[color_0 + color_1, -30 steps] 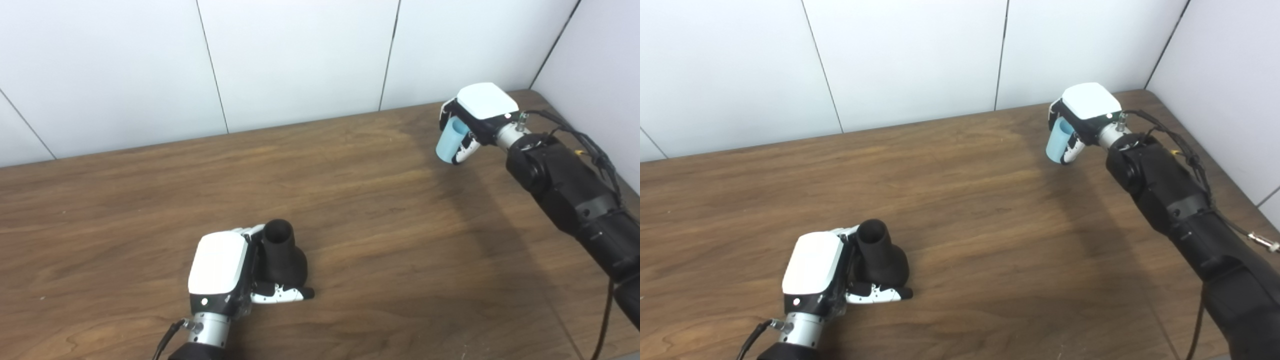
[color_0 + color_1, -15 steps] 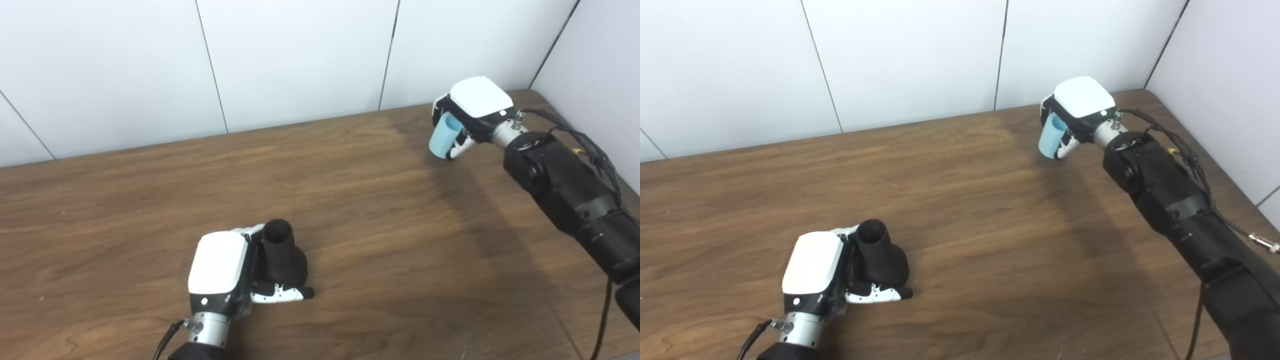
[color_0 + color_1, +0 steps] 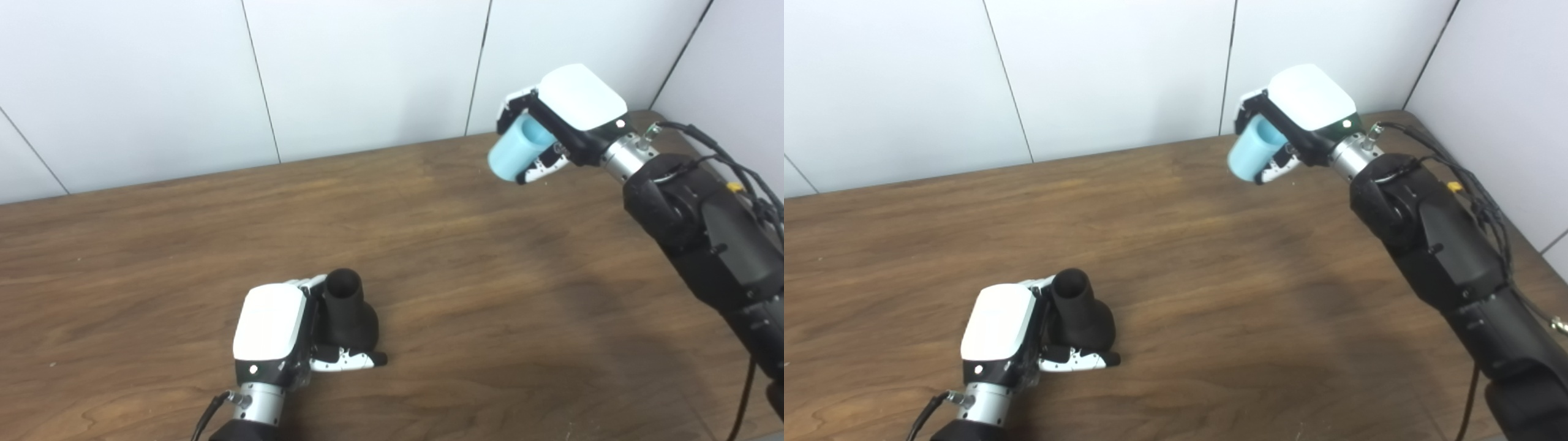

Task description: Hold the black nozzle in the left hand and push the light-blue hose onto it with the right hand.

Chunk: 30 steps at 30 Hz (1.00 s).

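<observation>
Left hand (image 3: 272, 334) low at about 7 o'clock in the view, fingers wrapped around the black nozzle (image 3: 348, 309), thumb across the flared base. Nozzle stands on the tabletop (image 3: 429, 257) with its narrow open mouth up, leaning a little toward 12 o'clock.

Right hand (image 3: 566, 116) high at about 2 o'clock, raised clear of the tabletop, fingers closed around the light-blue hose (image 3: 517, 153). Hose is a short tube, its open end pointing up toward 1 o'clock. White back of the hand faces up; black forearm runs off toward 4 o'clock.

Hose and nozzle well apart, bare wood between them. White panelled wall (image 3: 367, 67) behind at 12 o'clock.
</observation>
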Each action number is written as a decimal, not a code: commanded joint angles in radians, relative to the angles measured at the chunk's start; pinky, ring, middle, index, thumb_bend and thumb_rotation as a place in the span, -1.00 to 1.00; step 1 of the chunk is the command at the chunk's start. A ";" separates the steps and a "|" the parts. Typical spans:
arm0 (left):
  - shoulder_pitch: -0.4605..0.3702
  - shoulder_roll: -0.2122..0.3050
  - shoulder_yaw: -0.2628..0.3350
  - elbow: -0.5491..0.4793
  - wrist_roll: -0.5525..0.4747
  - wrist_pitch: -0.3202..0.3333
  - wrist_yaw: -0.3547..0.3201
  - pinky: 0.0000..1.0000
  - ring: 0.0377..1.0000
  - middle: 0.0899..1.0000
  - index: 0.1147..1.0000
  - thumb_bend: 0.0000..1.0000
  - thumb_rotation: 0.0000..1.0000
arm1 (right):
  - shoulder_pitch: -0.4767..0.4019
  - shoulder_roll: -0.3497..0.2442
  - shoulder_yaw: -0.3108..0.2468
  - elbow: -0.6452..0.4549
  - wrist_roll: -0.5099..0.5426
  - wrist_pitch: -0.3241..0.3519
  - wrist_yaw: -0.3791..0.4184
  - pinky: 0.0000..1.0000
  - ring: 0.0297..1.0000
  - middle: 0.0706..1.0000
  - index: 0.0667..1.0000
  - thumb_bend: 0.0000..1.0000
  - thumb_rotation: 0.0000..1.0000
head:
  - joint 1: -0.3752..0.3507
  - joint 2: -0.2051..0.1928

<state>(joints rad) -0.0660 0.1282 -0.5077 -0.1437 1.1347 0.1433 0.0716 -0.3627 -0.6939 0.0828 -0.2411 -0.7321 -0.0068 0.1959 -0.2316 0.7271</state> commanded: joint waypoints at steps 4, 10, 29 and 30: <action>0.019 -0.013 -0.026 0.028 0.014 0.003 -0.032 -0.03 -0.02 -0.23 -0.13 0.05 -1.00 | -0.011 0.006 -0.037 -0.129 0.059 0.007 0.048 -0.12 -0.22 -0.04 -0.06 0.03 -1.00 | 0.030 0.006; 0.019 -0.033 -0.037 0.037 0.036 0.009 -0.021 -0.05 -0.07 -0.28 -0.12 0.04 -1.00 | 0.020 0.033 -0.024 -0.240 0.086 0.002 0.120 -0.27 -0.29 -0.07 0.01 0.02 -1.00 | 0.082 0.014; 0.028 -0.063 -0.059 0.045 0.052 0.024 -0.010 -0.24 -0.22 -0.33 -0.14 0.04 -1.00 | 0.085 0.264 0.068 -0.430 0.091 0.041 0.269 -0.28 -0.27 -0.06 -0.05 0.03 -1.00 | 0.179 0.023; 0.027 -0.065 -0.061 0.046 0.053 0.026 -0.009 -0.23 -0.21 -0.33 -0.13 0.04 -1.00 | 0.085 0.274 0.072 -0.426 0.094 0.036 0.267 -0.27 -0.26 -0.06 -0.07 0.03 -1.00 | 0.182 0.023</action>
<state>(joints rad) -0.0617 0.0729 -0.5415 -0.1246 1.1906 0.1788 0.0878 -0.2486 -0.4225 0.1606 -0.6416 -0.6423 0.0436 0.4761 -0.0491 0.7486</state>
